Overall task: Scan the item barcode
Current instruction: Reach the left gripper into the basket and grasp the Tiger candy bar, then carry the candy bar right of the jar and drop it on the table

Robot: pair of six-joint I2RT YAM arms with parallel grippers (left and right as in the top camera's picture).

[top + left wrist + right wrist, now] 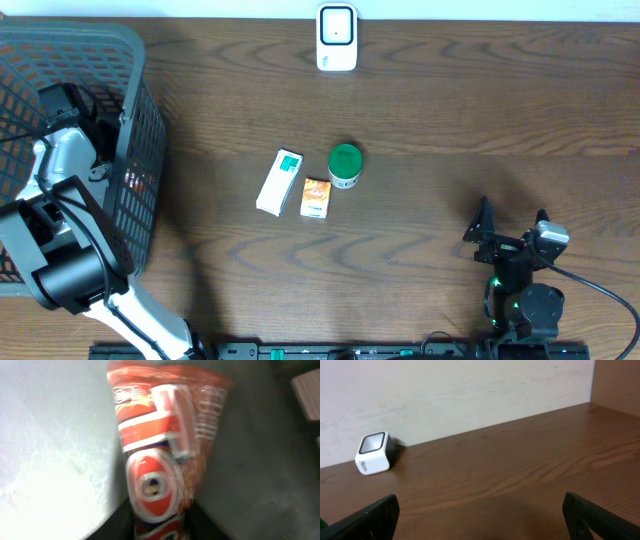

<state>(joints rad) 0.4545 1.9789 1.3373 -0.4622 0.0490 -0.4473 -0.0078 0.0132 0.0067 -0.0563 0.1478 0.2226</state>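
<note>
L arm (60, 230) hung inside the dark mesh basket (140, 110) at the left end of the table (450, 120). In the L wrist view the left fingers (116, 525) pressed on both sides of the lower end of a red snack bag (160, 455). The bag filled the middle of the frame, blurred, w/ white & orange print. It was inside the basket, and a bit of red showed thru the basket's right wall from overhead. The white barcode scanner (337, 37) sat at the far mid edge of the table, well apart from the basket. Mid-table lay a white-and-green box (279, 182), a small orange packet (316, 198) just beside it, and a green-lidded jar (345, 165) near both. R arm was at the near right corner, right fingers (370, 517) spread wide, holding nothing, facing the scanner.
</note>
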